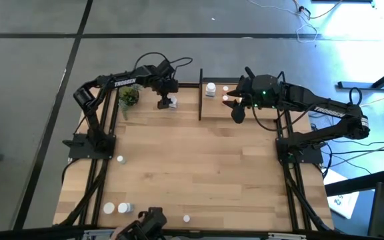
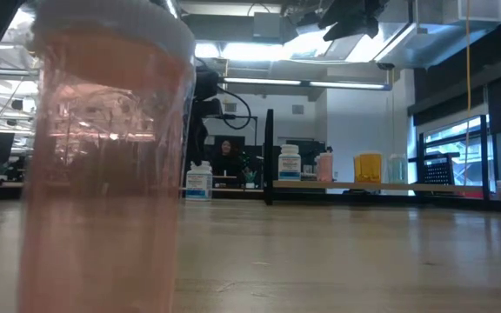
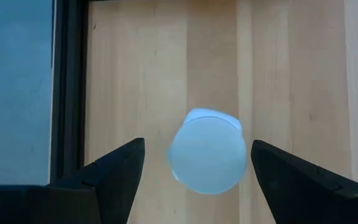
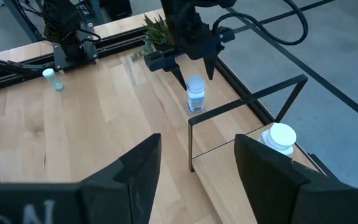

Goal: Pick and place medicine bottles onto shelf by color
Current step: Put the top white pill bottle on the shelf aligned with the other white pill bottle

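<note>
A white medicine bottle [image 3: 208, 151] stands upright on its base on the tabletop, just left of the shelf [image 1: 259, 115]. It also shows in the right wrist view [image 4: 195, 93]. My left gripper [image 3: 197, 143] is open, pointing down over the bottle, with one finger on either side of the cap and a gap at each. My right gripper [image 4: 197, 140] is open and empty, raised over the shelf's front [image 1: 236, 108]. A white bottle and pinkish, orange and greenish ones stand on the shelf.
A green potted plant [image 1: 128, 97] stands left of my left gripper. Loose bottles lie near the left edge [image 1: 120, 159] and the near edge [image 1: 117, 208] [image 1: 187, 218]. A pinkish bottle [image 2: 103, 156] stands right before the low camera. The shelf's black post [image 1: 200, 93] is beside the white bottle.
</note>
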Motion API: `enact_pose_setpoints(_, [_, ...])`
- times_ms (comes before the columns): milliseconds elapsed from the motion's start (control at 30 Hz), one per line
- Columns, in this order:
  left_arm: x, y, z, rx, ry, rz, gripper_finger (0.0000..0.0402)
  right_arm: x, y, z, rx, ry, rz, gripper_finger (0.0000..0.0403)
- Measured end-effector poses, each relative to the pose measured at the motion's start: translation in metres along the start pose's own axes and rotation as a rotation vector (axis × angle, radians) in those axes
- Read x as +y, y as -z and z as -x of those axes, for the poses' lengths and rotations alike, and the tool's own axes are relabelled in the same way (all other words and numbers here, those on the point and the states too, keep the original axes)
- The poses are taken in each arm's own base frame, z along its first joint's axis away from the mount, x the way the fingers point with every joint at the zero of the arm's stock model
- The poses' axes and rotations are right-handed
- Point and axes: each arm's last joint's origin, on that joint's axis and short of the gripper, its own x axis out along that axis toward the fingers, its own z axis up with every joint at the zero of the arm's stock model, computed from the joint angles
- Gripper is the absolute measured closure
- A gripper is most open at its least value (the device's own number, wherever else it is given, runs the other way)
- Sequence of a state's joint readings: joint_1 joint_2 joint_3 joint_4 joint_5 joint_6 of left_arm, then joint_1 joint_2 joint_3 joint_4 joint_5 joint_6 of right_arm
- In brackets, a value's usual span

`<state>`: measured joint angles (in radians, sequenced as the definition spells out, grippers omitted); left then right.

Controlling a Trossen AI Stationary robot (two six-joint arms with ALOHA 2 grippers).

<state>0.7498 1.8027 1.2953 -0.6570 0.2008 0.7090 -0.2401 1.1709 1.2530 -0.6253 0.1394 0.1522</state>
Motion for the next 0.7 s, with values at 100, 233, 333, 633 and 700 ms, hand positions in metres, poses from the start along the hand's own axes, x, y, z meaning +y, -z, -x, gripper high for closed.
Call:
enact_pose_setpoints(100, [0.0,0.0,0.0,0.0,0.001,-0.001,0.0113,0.0,0.0,0.0,0.0,0.0,0.001,0.0198])
enact_pose_setpoints(233, [-0.003,-0.002,-0.004,0.008,0.013,-0.008,0.0113,0.0,0.0,0.0,0.0,0.0,0.003,0.0198])
enact_pose_setpoints(333, [-0.005,-0.003,-0.007,0.011,0.018,-0.014,0.0113,0.0,0.0,0.0,0.0,0.0,0.003,0.0198])
enact_pose_setpoints(633, [-0.006,-0.004,-0.01,0.048,-0.014,-0.034,0.0118,0.0,0.0,0.0,0.0,0.0,0.003,0.0198])
enact_pose_setpoints(700, [-0.006,-0.004,-0.01,0.049,-0.015,-0.033,0.0126,0.0,0.0,0.0,0.0,0.0,0.003,0.0198])
